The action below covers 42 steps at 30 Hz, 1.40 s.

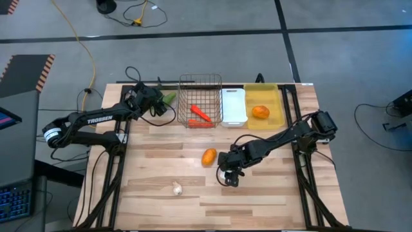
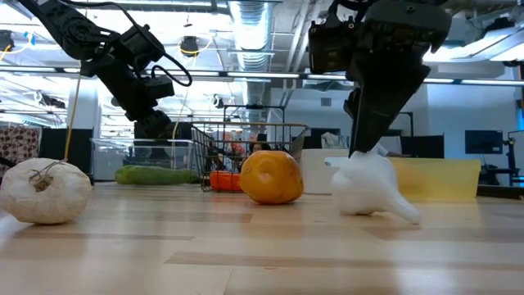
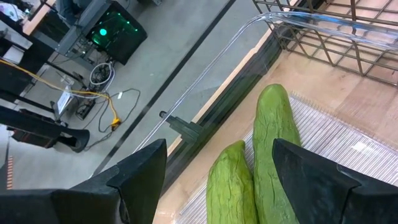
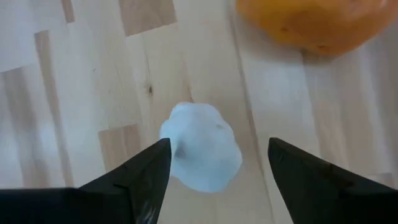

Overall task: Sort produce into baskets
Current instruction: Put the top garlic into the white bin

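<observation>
My right gripper [image 1: 230, 177] is open and points down, with one finger on each side of a white garlic bulb [image 4: 202, 149] that lies on the table and is not touched. An orange [image 1: 208, 156] lies just beside it, and a second garlic bulb [image 1: 176, 188] lies nearer the front edge. My left gripper [image 1: 159, 103] is open above the clear tray [image 3: 298, 28], where two green cucumbers [image 3: 273, 137] lie side by side. Two carrots [image 1: 200, 115] lie in the wire basket [image 1: 200, 84]. A second orange [image 1: 260, 111] lies in the yellow bin [image 1: 278, 96].
The white bin [image 1: 234, 106] stands between the wire basket and the yellow bin, and all the containers form a row along the table's far edge. The wooden table top [image 1: 270, 206] is bare toward the near edge.
</observation>
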Tool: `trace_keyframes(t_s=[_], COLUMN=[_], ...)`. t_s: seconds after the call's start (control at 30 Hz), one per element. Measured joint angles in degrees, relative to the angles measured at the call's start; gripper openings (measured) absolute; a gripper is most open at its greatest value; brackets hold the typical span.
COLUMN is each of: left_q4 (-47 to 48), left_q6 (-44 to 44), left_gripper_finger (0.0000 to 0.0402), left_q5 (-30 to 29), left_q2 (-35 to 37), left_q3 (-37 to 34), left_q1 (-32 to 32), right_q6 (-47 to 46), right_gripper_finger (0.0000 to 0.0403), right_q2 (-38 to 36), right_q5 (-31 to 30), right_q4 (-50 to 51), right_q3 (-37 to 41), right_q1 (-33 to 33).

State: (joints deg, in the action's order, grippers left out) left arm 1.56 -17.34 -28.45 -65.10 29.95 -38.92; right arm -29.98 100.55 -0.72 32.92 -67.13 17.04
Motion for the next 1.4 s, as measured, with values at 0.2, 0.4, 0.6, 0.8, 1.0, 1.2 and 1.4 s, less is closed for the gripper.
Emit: trace_keyframes(t_s=[0.2,0.4,0.6,0.8,1.0,1.2,1.4], left_q4=[0.0,0.0,0.0,0.0,0.0,0.8,4.7], left_q6=[0.0,0.5,0.6,0.6,0.5,-0.6,0.8], left_gripper_finger=[0.0279,0.0279,0.0279,0.0279,0.0279,0.0279,0.0279], left_q5=[0.0,0.0,0.0,0.1,0.1,0.1,5.2], left_q2=[0.0,0.0,0.0,0.0,0.0,0.0,0.0], left_q3=[0.0,0.0,0.0,0.0,0.0,2.8,9.3], left_q1=[0.0,0.0,0.0,0.0,0.0,1.1,4.3], right_q6=[0.0,2.0,3.5,3.5,2.6,2.9,6.0], right_gripper_finger=[0.0297,0.0297,0.0297,0.0297,0.0276,0.0233,0.0227], right_q2=[0.0,0.0,2.1,5.7,7.3,5.6,1.9], right_q5=[6.3,6.5,2.5,2.3,2.3,2.3,1.1], right_q4=[-0.4,-0.6,-1.3,-3.0,-3.3,-2.8,0.6], right_q3=[0.0,-0.1,-0.1,-0.2,-0.3,-0.6,-3.0], right_q1=[0.0,0.7,2.3,2.8,2.0,0.8,-2.7])
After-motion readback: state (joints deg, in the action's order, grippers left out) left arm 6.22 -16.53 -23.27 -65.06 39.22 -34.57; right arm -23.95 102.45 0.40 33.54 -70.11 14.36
